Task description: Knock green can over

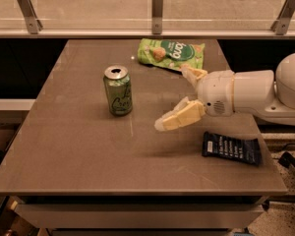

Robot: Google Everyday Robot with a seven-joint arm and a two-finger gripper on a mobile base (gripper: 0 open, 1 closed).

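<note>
A grey-brown table fills most of the camera view, its near edge running across the bottom. Closest on its surface, towards the near right corner, a dark blue snack packet lies flat with pale print on its face. Just beyond it the white arm reaches in from the right side, ending in the gripper, which hangs over the middle-right part of the table above its own shadow. Its jaws are spread wide and grasp nothing: the nearer cream-coloured finger points left and towards the near edge, and the farther finger points away towards the far side. To the left of the gripper, apart from it with bare table between them, the green can stands upright a little left of the table's centre, its silver top and opening showing and dark cursive script on its side. Farther back, near the far edge and right of centre, a green snack bag lies flat, just beyond the farther finger. Behind the table a rail with metal posts runs across the whole width
</note>
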